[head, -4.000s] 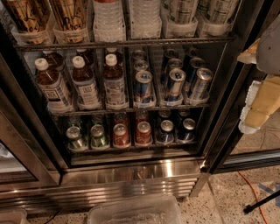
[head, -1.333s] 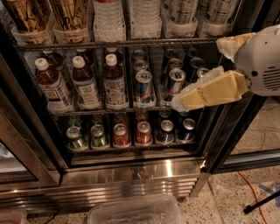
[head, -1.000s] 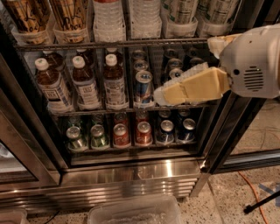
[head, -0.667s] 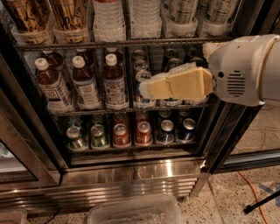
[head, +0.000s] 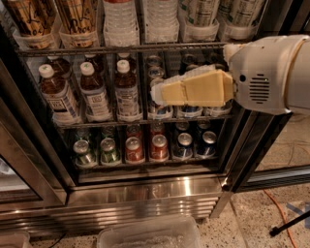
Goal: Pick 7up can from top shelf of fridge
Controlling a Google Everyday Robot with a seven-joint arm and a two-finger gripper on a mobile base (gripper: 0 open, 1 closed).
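Sweeping leftward from the right edge, the gripper (head: 160, 93) now hangs before the blue cans (head: 188, 111), one rack below the top shelf (head: 121, 50); its grip is open. The 7up can (head: 202, 10) stands untouched in its holder (head: 198, 32), above the tip. Approach has begun; a rise within the fridge (head: 145, 193) seems needed.
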